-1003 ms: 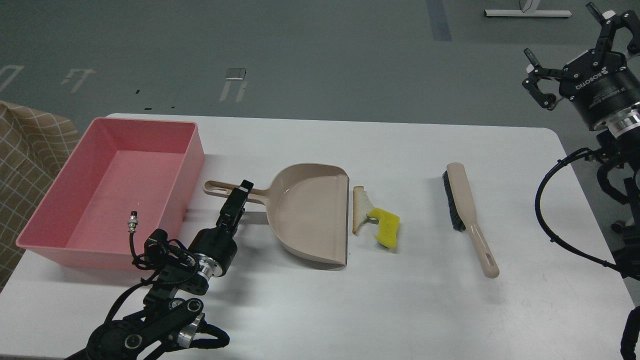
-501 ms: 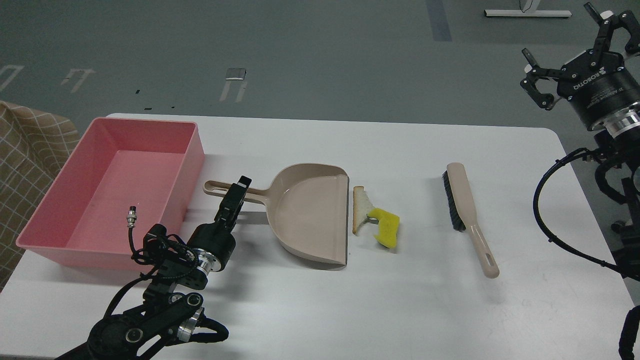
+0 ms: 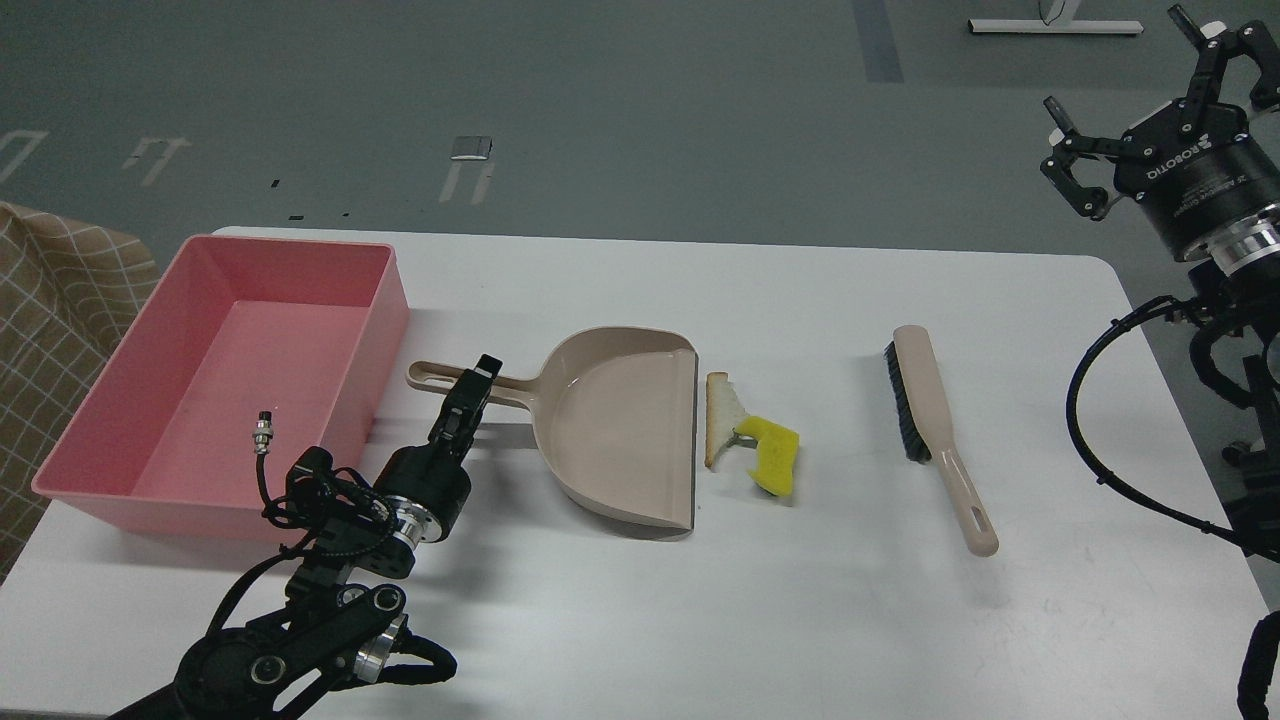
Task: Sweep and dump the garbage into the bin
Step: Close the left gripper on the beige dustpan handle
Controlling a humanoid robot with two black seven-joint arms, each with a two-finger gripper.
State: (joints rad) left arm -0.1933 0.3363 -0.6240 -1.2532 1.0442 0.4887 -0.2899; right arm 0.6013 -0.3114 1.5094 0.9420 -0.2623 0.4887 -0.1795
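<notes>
Reaching: L gripper (image 3: 480,375) low at dustpan (image 3: 620,425) handle, fingers indistinct, can't tell grip.
R gripper (image 3: 1150,90): raised off table, fingers spread.

The bin (image 3: 240,370) is pink. The dustpan (image 3: 615,425) and the brush (image 3: 940,430) are beige, the brush's bristles black. The garbage (image 3: 750,435) is a white wedge with brown crust and a bright yellow chunk. The worktop (image 3: 800,600) is white. At the far left, a cloth (image 3: 50,320) shows a tan checked pattern.
</notes>
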